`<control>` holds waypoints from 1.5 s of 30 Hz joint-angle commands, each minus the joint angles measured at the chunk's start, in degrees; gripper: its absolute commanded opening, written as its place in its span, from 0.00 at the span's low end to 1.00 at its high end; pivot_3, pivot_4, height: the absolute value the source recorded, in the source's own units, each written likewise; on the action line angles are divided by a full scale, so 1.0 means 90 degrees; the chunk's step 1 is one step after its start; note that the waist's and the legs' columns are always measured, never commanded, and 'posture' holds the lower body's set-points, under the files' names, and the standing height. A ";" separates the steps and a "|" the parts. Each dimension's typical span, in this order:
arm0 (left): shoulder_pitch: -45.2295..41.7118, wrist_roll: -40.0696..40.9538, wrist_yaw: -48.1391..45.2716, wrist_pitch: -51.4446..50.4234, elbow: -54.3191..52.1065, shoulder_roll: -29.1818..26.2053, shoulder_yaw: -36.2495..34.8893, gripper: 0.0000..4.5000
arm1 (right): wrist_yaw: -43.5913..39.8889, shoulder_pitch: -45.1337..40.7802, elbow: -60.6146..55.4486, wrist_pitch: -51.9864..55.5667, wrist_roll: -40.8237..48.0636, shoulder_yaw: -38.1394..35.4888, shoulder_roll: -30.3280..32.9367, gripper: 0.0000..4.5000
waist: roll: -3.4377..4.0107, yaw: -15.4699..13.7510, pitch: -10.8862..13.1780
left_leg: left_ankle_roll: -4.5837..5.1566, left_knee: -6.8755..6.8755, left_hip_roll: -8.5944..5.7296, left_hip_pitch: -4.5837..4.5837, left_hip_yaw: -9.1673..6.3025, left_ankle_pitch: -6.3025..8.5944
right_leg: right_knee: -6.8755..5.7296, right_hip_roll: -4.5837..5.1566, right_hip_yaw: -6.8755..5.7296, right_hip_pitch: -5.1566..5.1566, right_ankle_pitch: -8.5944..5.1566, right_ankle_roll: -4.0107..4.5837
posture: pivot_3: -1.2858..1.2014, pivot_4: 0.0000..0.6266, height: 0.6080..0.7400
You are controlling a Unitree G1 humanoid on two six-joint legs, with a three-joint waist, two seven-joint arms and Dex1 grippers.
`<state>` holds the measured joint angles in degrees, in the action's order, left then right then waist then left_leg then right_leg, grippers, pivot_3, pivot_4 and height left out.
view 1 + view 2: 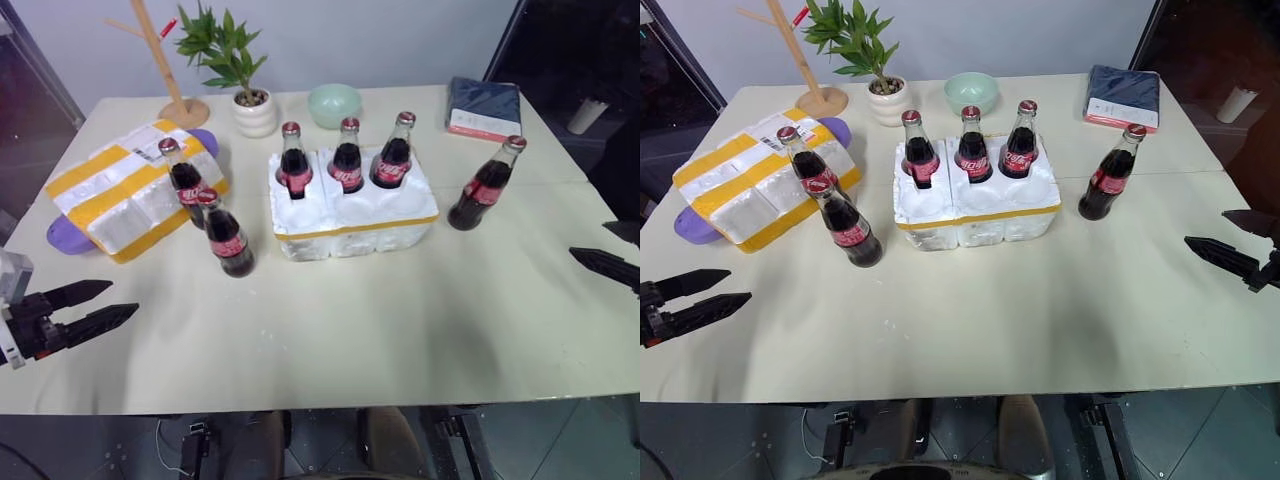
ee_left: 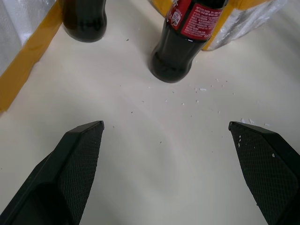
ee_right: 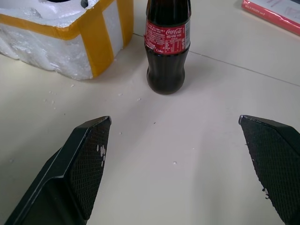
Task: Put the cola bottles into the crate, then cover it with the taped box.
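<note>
**Fingers spread wide on both sides, three bottles left to load**

Fingers of left gripper splayed apart, gripping nothing, hovering low over table near its front left edge. Best bet: go for the nearest loose bottle, pinch the body below the label, keep it upright. Same deal on the right: right gripper gaping, empty, pointed at the lone right bottle.

Count, left to right:
- taped box: one, far left, resting on a purple thing
- cola bottles: six. Two standing just beside the box, three in the crate's back wells, one right of the crate
- crate: one, mid-table, front wells empty
</note>
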<state>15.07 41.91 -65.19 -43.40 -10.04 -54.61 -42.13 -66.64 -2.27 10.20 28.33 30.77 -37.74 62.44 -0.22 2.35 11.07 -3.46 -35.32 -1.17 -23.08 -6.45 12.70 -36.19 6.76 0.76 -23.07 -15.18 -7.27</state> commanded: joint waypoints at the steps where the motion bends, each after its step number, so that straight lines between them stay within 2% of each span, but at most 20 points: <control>1: 0.0055 0.0057 0.0044 0.0018 -0.0150 0.0016 -0.0142 0.99 | -0.0020 -0.0116 -0.0071 -0.0060 0.0084 -0.0193 0.0108 1.00 | 0.0000 0.0000 0.0000 | 0.0000 0.0000 0.0000 0.0000 0.0000 0.0000 | 0.0000 0.0000 0.0000 0.0000 0.0000 0.0000 | 0.52 0.24 0.99; 9: 0.0114 0.0146 0.0132 -0.0015 -0.0242 0.0079 -0.0205 0.99 | -0.0043 -0.0224 -0.0049 -0.0063 0.0052 -0.0108 0.0109 1.00 | 0.0000 0.0000 0.0000 | 0.0000 0.0000 0.0000 0.0000 0.0000 0.0000 | 0.0000 0.0000 0.0001 0.0000 0.0000 0.0000 | 0.52 0.24 0.99; 17: -0.0334 0.0287 0.0088 0.0013 -0.0148 -0.0007 0.0007 0.99 | -0.0113 -0.0446 -0.0108 0.0301 0.0282 -0.0028 0.0149 1.00 | 0.0000 -0.0002 0.0000 | 0.0000 0.0000 0.0000 0.0000 0.0001 0.0000 | 0.0000 0.0000 0.0001 0.0001 0.0000 0.0000 | 0.52 0.24 0.99; 24: -0.1433 0.0210 -0.0002 0.0204 0.0013 -0.0153 0.0997 0.99 | -0.0586 -0.0802 -0.1447 0.1365 0.1389 -0.0021 0.0389 1.00 | 0.0003 -0.0014 -0.0001 | 0.0000 -0.0001 0.0000 0.0003 0.0001 0.0000 | -0.0005 -0.0001 0.0004 0.0000 0.0002 -0.0003 | 0.52 0.24 0.99; 31: -0.3133 -0.0531 0.0083 0.0851 0.0774 0.0487 0.2841 0.99 | -0.0558 -0.1245 -0.3237 0.2348 0.2764 0.0379 0.0496 1.00 | -0.0002 -0.0036 0.0001 | 0.0000 -0.0003 0.0001 0.0003 -0.0001 -0.0001 | -0.0006 -0.0007 0.0004 0.0003 0.0027 -0.0049 | 0.52 0.24 0.99; 35: -0.3597 -0.0678 0.0001 0.1022 0.1099 0.0735 0.3244 0.99 | -0.0256 -0.1533 -0.3584 0.2583 0.3211 0.0565 0.0380 1.00 | -0.0013 -0.0032 0.0003 | 0.0000 -0.0009 0.0000 -0.0008 -0.0001 -0.0001 | -0.0002 -0.0007 0.0005 -0.0001 0.0034 -0.0061 | 0.52 0.24 0.99; 39: -0.4268 -0.1211 0.0126 0.1502 0.1723 0.1227 0.3852 0.99 | 0.0105 -0.1793 -0.3877 0.2709 0.3506 0.0922 0.0263 1.00 | -0.0013 -0.0091 0.0002 | 0.0000 -0.0020 -0.0001 -0.0009 -0.0002 -0.0001 | -0.0004 -0.0007 0.0005 -0.0001 0.0035 -0.0062 | 0.52 0.24 0.99; 45: -0.4709 -0.1608 0.0179 0.1933 0.2205 0.1602 0.4117 0.99 | 0.0574 -0.2012 -0.4057 0.2865 0.3882 0.1068 0.0234 1.00 | -0.0017 -0.0175 0.0004 | 0.0000 -0.0045 -0.0003 -0.0032 -0.0002 0.0000 | -0.0002 -0.0007 0.0006 -0.0009 0.0044 -0.0076 | 0.52 0.24 0.99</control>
<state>-26.10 27.94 -63.24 -27.69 9.84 -39.87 -4.80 -62.79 -19.02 -25.16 54.10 63.70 -27.31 64.57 -0.37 0.78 11.10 -3.46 -35.73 -1.20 -23.37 -6.47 12.69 -36.21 6.70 0.81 -23.16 -14.78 -7.96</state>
